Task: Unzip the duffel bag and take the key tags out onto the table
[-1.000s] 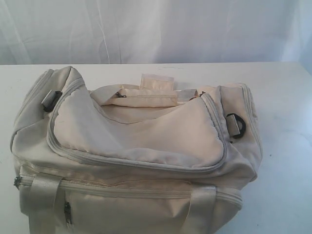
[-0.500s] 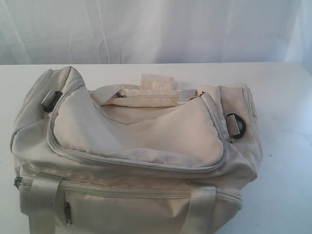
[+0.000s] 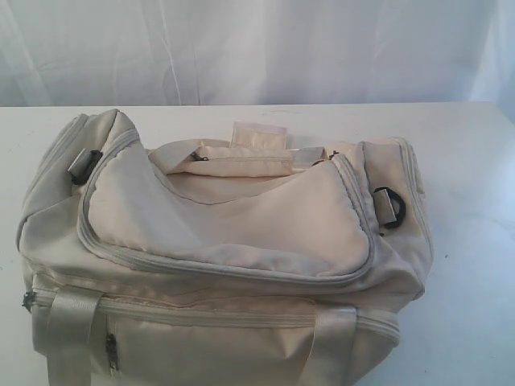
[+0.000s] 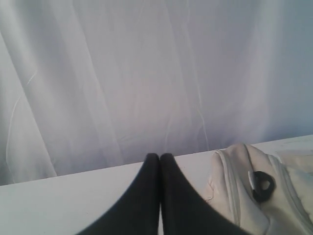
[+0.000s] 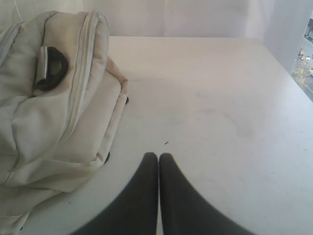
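Note:
The cream duffel bag (image 3: 225, 241) lies on the white table (image 3: 475, 161), its curved grey top zipper (image 3: 241, 269) closed along the flap. A black D-ring (image 3: 392, 207) sits at its right end. The key tags are hidden. Neither gripper shows in the exterior view. My left gripper (image 4: 160, 156) is shut and empty, off one end of the duffel bag (image 4: 244, 196) over bare table. My right gripper (image 5: 158, 155) is shut and empty too, over the table (image 5: 220, 98) beside the other end of the duffel bag (image 5: 54, 107).
A white curtain (image 3: 257, 48) hangs behind the table's far edge. A front zipper pocket with a small pull (image 3: 112, 351) and two webbing straps (image 3: 72, 330) face the near side. The table's right edge (image 5: 293, 83) lies beyond my right gripper.

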Controlling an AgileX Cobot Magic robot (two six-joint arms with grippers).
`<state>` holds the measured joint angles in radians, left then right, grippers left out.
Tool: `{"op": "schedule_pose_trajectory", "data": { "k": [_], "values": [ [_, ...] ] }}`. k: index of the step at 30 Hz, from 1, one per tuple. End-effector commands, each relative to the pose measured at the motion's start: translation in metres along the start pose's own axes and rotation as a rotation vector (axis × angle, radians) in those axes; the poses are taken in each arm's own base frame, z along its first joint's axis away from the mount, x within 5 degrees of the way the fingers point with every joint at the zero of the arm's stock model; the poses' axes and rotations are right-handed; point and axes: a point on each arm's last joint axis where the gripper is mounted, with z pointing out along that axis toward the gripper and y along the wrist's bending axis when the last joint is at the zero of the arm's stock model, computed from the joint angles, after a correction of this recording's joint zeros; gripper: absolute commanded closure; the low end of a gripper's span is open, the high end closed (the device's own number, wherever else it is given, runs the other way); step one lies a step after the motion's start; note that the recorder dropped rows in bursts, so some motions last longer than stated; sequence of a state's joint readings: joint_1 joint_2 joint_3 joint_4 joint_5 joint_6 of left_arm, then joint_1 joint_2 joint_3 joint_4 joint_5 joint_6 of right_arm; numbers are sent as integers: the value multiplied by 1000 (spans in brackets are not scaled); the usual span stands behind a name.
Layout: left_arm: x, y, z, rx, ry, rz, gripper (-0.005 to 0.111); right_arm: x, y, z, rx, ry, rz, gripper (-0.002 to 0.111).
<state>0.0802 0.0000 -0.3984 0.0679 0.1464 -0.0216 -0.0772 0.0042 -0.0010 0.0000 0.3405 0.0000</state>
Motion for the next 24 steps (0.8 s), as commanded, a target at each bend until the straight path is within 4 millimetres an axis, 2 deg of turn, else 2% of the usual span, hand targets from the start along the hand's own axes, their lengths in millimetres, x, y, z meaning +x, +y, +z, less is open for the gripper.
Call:
{"op": "schedule_pose_trajectory", "data": {
  "k": [1, 9, 14, 18, 22, 24],
  "values": [
    [-3, -2, -1, 84, -27, -17, 107, 0, 0, 0, -7, -7, -2, 107],
    [11, -6, -2, 211, 126, -8, 107, 0, 0, 0, -7, -9, -2, 107],
    [19, -8, 0, 232, 130, -8, 107, -7, 0, 0, -7, -82, -1, 107],
    [19, -8, 1, 234, 128, -8, 107, -34, 0, -7, -12, -393, 35, 107],
    [19, -8, 1, 234, 128, -6, 107, -64, -1, -27, -8, -787, 39, 107],
    [19, -8, 1, 234, 128, -6, 107, -72, -1, -36, -7, -924, 42, 107]
  ]
}}
